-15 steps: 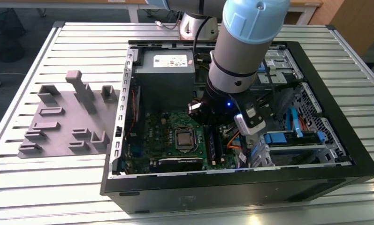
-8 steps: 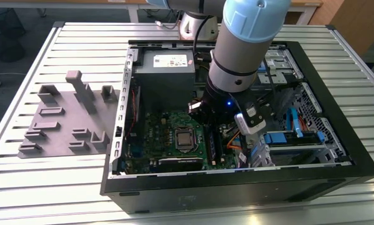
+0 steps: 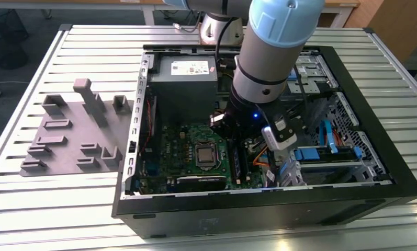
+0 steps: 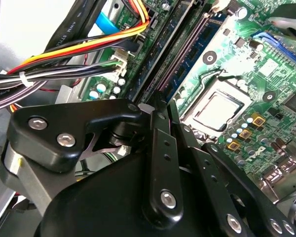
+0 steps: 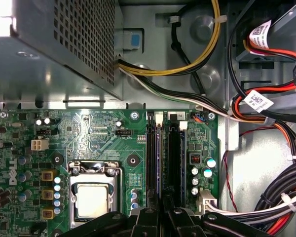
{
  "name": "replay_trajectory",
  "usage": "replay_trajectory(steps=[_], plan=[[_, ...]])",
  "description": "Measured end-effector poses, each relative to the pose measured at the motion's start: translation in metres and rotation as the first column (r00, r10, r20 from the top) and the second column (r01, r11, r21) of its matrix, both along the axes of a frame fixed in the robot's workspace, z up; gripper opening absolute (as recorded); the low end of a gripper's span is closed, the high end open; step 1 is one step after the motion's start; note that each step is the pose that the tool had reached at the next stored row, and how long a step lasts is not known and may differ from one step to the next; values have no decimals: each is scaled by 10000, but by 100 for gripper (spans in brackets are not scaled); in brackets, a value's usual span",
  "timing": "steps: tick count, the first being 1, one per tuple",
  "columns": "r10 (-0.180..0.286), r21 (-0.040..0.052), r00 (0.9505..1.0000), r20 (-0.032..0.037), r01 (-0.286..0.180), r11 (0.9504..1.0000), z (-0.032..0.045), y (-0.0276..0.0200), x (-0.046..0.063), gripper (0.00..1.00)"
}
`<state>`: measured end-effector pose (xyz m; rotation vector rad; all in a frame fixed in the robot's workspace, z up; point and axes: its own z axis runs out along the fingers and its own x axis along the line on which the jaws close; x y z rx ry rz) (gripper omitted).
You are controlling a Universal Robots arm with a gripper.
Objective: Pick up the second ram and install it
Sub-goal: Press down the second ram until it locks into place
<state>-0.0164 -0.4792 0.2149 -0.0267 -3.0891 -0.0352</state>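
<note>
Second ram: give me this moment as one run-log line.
tool: above motherboard slots | second ram: upright in slot below tool | site: open computer case

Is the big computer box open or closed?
Open. The computer case lies on its side with no cover on top, so the motherboard and power supply show inside.

The robot's arm (image 3: 274, 47) reaches down from above, with a light blue joint at the top and a grey, round wrist below it. Its black hand (image 4: 160, 111) points straight down, and its two fingers (image 4: 158, 148) are pressed close together.
</note>
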Motion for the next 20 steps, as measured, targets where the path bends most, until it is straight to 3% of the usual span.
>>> replay_trajectory(steps=[20], plan=[[-165, -3, 9999, 0, 165, 9999, 0, -1, 3, 14]])
